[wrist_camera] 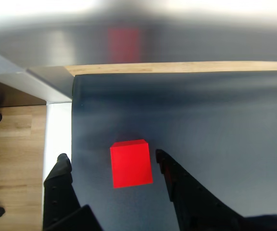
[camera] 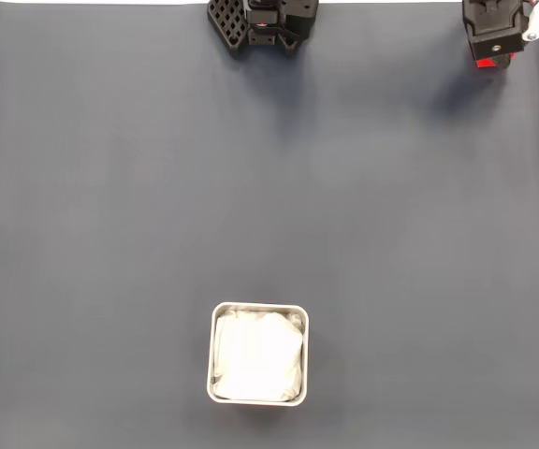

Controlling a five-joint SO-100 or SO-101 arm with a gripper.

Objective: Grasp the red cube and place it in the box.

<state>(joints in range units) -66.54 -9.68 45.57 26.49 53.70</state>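
At the far right corner of the dark mat [camera: 269, 206], seen from the fixed view, the gripper [wrist_camera: 110, 162] stood spread wide, its two black fingers [wrist_camera: 177, 185] either side of the red cube [wrist_camera: 131, 162] without clearly touching it. That cube rested on the mat close to its edge and corner, a plain, bright, matte block with sharp edges. Well apart, near the mat's near edge, sat the box [camera: 212, 360], pale-rimmed, white-lined and with no cube in it. By my reading the grasp was not yet made; closing, lifting, carrying and dropping all remained.
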